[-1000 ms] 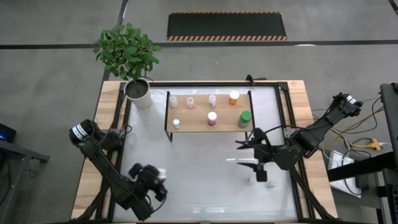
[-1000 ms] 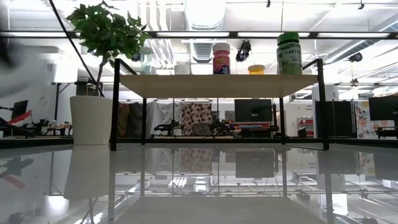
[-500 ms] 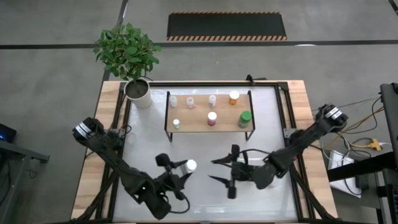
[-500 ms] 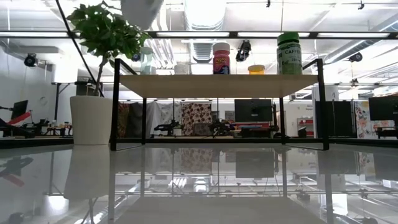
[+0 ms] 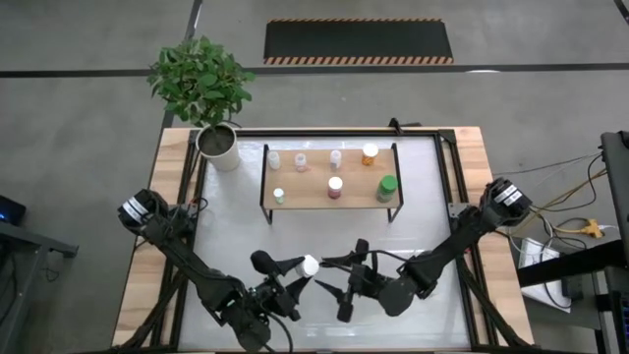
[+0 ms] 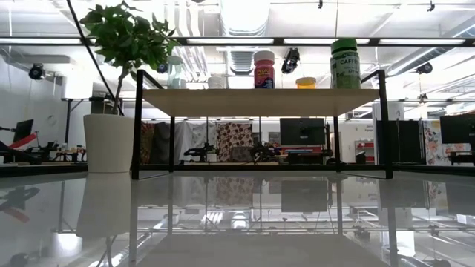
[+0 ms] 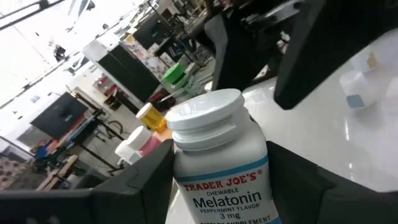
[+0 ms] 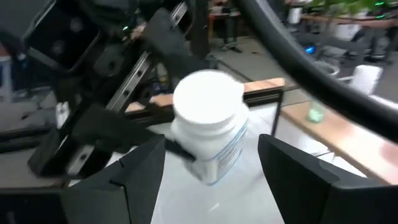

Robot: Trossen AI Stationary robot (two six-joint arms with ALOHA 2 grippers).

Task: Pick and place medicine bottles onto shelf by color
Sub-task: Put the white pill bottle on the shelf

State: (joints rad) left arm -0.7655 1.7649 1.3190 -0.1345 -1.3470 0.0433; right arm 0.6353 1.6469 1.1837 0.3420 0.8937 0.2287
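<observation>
White plastic melatonin bottle (image 7: pixel 219 163), round with a ribbed cap, sits clamped in the left gripper (image 5: pixel 292 280) near the table's (image 5: pixel 177 157) middle, above the glossy white top. Right gripper (image 5: pixel 346 285) faces it just beside, fingers spread apart, nothing held. Light-wood shelf (image 5: pixel 314 189) on its thin black frame stands toward the back edge, holding small bottles.

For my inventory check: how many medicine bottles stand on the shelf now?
7 on the shelf: four in the back row, three in front. None seems hidden.
</observation>
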